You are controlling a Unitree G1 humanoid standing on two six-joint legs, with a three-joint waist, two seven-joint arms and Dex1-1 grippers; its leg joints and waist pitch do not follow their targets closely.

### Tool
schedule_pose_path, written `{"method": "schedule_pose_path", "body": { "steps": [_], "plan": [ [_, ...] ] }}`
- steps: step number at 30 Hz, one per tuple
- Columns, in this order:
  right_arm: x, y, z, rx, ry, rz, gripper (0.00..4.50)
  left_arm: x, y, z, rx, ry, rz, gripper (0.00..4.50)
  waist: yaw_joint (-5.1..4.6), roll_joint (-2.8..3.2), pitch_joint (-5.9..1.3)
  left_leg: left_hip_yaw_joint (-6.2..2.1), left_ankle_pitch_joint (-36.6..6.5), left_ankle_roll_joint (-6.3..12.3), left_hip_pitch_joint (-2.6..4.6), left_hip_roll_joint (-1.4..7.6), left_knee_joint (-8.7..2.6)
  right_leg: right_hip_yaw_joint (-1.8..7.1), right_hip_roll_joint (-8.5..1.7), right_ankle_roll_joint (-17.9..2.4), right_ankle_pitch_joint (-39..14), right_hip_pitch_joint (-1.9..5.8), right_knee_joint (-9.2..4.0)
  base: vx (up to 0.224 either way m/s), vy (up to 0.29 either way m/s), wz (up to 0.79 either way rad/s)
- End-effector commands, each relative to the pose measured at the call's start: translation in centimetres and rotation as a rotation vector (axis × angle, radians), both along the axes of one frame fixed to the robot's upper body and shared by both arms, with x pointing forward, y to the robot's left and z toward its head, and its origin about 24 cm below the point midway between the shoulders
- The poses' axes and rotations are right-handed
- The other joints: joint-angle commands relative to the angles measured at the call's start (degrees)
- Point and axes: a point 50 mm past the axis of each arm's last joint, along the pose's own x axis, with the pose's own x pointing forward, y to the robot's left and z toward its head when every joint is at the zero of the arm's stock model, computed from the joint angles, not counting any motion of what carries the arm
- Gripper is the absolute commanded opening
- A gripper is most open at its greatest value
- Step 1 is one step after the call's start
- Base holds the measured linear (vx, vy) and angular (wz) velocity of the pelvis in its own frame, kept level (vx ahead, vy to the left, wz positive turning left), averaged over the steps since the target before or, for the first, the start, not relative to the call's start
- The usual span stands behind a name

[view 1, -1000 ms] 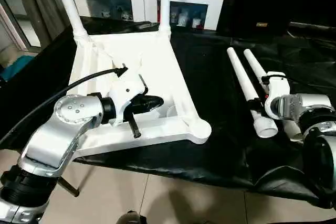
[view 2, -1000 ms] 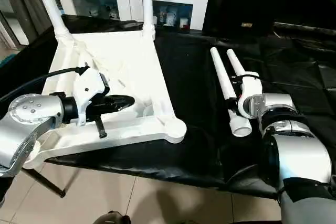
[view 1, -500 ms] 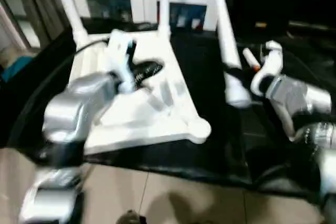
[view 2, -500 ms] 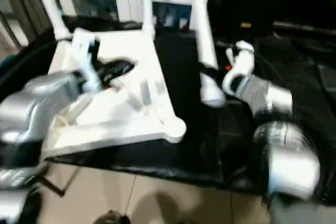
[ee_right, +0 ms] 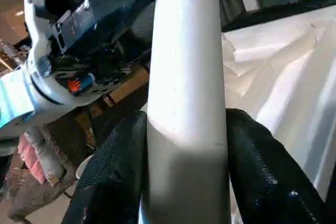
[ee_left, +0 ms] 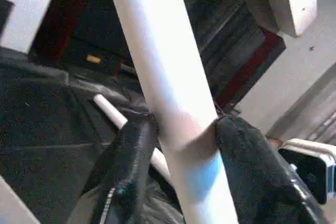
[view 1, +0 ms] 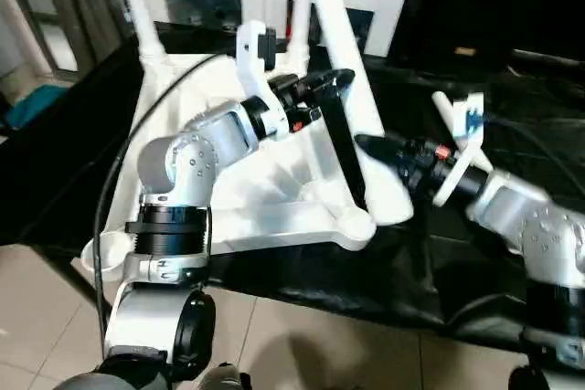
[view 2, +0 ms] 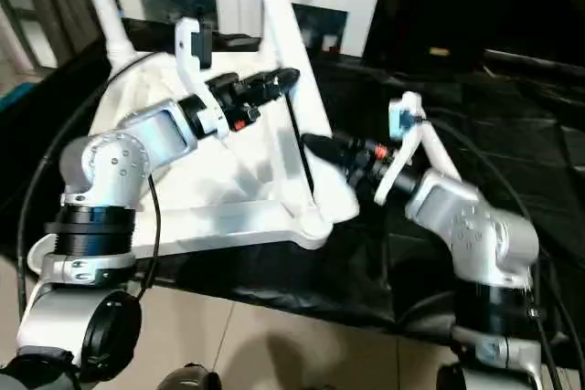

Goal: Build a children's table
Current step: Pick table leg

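Both the left end effector (view 1: 336,79) and the right end effector (view 1: 370,145) clench one white leg (view 1: 352,102) held slanted over the upturned table top (view 1: 233,184), so seating it in the near corner socket (view 1: 355,223) looks next, requiring its thick end lined up.

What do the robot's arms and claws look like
Both arms are silver metal with rounded joints and white plastic wrist housings. Each claw, left claw and right claw, has two black fingers. A black cable loops along the left arm; small orange-red marks sit near both wrists.
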Motion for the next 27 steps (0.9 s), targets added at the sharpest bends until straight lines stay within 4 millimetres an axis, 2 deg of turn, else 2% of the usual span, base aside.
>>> {"method": "schedule_pose_path", "body": {
  "steps": [1,4,6,7,10,13,14,15,16,17,18,23,27],
  "plan": [
    [-0.5,1.1,0.8,-0.035,-0.046,0.055,1.84,-0.4,-1.2,1.0,-0.023,-0.006,-0.056,2.5,0.0,-1.0,-4.41,-2.24,-11.25,-1.44,1.69,3.53,-4.52,2.72,-5.05,-5.76,-21.72,2.55,-5.64,0.0,0.0,0.0],
    [-0.4,1.6,0.8,-0.092,-0.058,0.036,1.84,-0.6,-1.4,1.1,-0.034,0.004,-0.072,2.76,0.07,-1.04,-4.42,-2.21,-11.02,-1.37,1.69,3.52,-4.45,2.81,-5.05,-5.75,-21.46,2.48,-5.61,0.0,0.0,0.0],
    [-0.3,1.8,0.9,-0.113,-0.067,0.032,1.84,-0.7,-1.5,1.0,-0.033,0.012,-0.075,2.78,0.02,-0.81,-4.42,-2.29,-10.82,-1.46,1.65,3.56,-4.52,2.82,-4.95,-5.76,-20.53,2.42,-5.56,0.0,0.0,0.0],
    [-0.1,2.6,1.2,-0.159,-0.101,0.022,1.84,-0.8,-1.5,0.3,-0.021,0.038,-0.064,2.79,0.01,-0.81,-4.46,-2.31,-10.9,-1.73,1.69,3.59,-4.57,2.82,-4.94,-5.79,-20.03,2.43,-5.48,0.0,0.0,0.0],
    [0.0,3.3,1.4,-0.205,-0.133,0.018,1.84,-0.7,-1.4,-0.2,-0.014,0.063,-0.029,2.79,-0.05,-0.74,-4.49,-2.3,-10.83,-1.83,1.68,3.58,-4.58,2.87,-4.9,-6.1,-18.67,2.51,-5.33,0.0,0.0,0.0],
    [0.2,3.8,1.2,-0.322,-0.175,-0.004,1.84,-0.6,-1.2,-0.2,-0.036,0.083,0.005,2.43,-0.04,-0.7,-4.55,-2.26,-9.91,-1.83,1.71,3.67,-4.56,2.92,-4.79,-6.75,-15.75,2.6,-4.99,0.0,0.0,0.0],
    [0.3,3.9,1.2,-0.341,-0.182,-0.011,1.84,-0.5,-1.1,-0.1,-0.038,0.086,0.014,2.43,-0.12,-0.85,-4.55,-2.25,-9.79,-1.9,1.65,3.65,-4.56,2.91,-4.77,-6.85,-15.35,2.68,-4.94,0.0,0.0,0.0],
    [0.3,3.9,1.2,-0.341,-0.182,-0.011,1.84,-0.5,-1.1,-0.1,-0.038,0.086,0.014,2.33,-0.14,-0.81,-4.53,-2.21,-9.76,-1.84,1.67,3.57,-4.55,2.94,-4.83,-7.02,-15.24,2.71,-4.94,0.0,0.0,0.0],
    [0.6,4.3,0.9,-0.41,-0.205,-0.047,1.84,-0.3,-0.9,0.0,-0.05,0.102,0.052,2.2,-0.05,-0.49,-4.5,-2.22,-9.94,-1.92,1.74,3.62,-4.54,2.97,-4.88,-7.21,-15.22,2.63,-4.97,0.0,0.0,0.0],
    [0.7,4.7,0.6,-0.449,-0.217,-0.066,1.84,-0.2,-0.7,0.0,-0.063,0.114,0.096,2.2,-0.21,-0.45,-4.52,-2.28,-9.97,-2.01,1.67,3.61,-4.57,2.98,-4.77,-7.28,-14.81,2.68,-4.92,0.0,0.0,0.0],
    [0.8,5.0,0.3,-0.472,-0.224,-0.076,1.84,-0.1,-0.6,0.1,-0.072,0.123,0.125,2.12,-0.25,-0.64,-4.51,-2.23,-10.03,-2.04,1.69,3.62,-4.57,2.97,-4.79,-7.49,-14.2,2.75,-4.96,0.0,0.0,0.0],
    [0.6,6.4,-0.3,-0.521,-0.247,-0.058,1.84,-0.3,-0.8,-0.2,-0.112,0.162,0.197,1.89,-0.2,-0.85,-4.5,-2.27,-10.05,-1.19,1.72,3.73,-4.63,2.99,-4.77,-7.72,-13.19,2.92,-4.91,0.0,0.0,0.0],
    [0.8,7.2,-0.3,-0.543,-0.268,-0.08,1.83,0.2,-0.5,-0.4,-0.116,0.191,0.287,1.86,-0.25,-0.62,-4.53,-2.28,-10.03,-0.92,1.7,3.59,-4.62,2.97,-4.66,-7.24,-13.26,2.86,-5.0,0.0,0.0,0.0]
  ]
}}
